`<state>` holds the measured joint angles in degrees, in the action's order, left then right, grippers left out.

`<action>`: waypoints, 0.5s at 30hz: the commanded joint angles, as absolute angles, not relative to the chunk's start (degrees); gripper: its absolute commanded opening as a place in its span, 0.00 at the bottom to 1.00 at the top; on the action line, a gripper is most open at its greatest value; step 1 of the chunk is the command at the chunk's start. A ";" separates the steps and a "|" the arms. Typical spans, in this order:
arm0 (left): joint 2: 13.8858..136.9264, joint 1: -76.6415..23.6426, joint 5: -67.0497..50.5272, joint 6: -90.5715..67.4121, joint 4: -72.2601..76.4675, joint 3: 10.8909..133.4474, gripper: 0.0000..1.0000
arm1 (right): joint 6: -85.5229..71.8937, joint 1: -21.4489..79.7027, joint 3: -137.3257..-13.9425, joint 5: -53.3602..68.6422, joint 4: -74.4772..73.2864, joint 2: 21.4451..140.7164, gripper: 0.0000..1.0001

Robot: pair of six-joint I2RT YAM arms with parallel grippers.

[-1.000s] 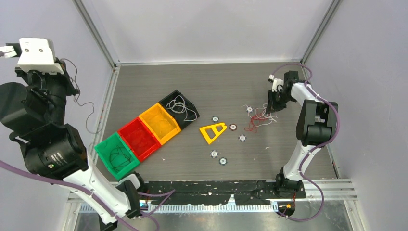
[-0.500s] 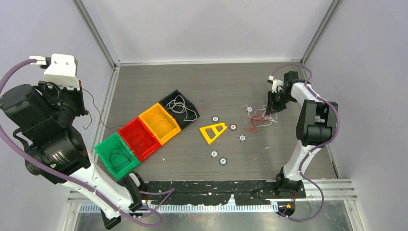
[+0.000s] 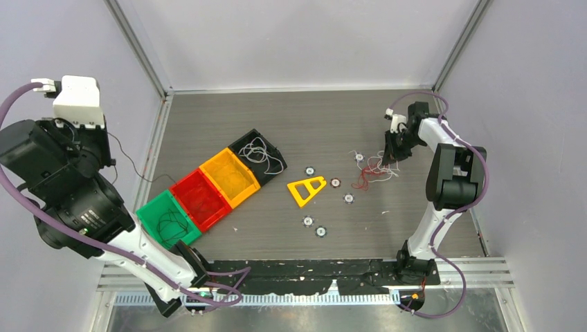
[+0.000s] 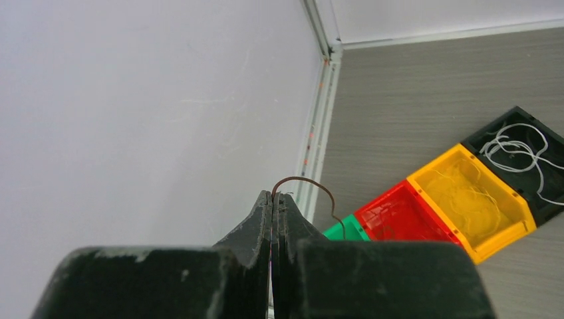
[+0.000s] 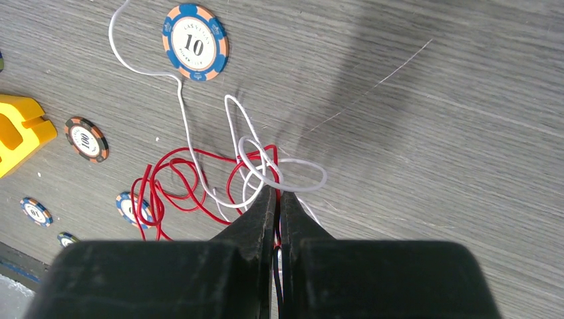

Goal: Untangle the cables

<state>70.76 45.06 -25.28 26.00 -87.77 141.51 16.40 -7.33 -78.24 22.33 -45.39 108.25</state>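
I have my right claw (image 5: pixel 278 194) pinched shut on the red-and-white tangle (image 5: pixel 233 178) knotted at its tips, my left claw (image 4: pixel 273 197) clamping one dark strand (image 4: pixel 302 178), and beyond it bins (image 4: pixel 433 161) holding sorted wires, so mostly done, I reckon.

Row of bins (image 3: pixel 246 196) left of centre, wedge (image 3: pixel 306 189) mid-table, chips (image 3: pixel 336 182) around it, cables (image 3: pixel 367 176) right
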 commanded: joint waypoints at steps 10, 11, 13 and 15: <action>68.54 45.71 -20.20 25.80 -70.91 139.46 0.00 | 15.99 -5.37 -81.02 21.80 -46.08 105.32 0.08; 68.81 45.71 -20.17 25.96 -70.52 139.33 0.00 | 15.95 -5.19 -81.07 21.80 -46.07 105.41 0.08; 69.68 45.73 -19.81 26.60 -69.95 139.33 0.00 | 15.84 -4.86 -81.30 21.83 -46.20 105.60 0.09; 70.88 45.72 -18.48 27.35 -68.34 139.54 0.00 | 15.82 -4.56 -81.49 21.76 -46.54 105.72 0.09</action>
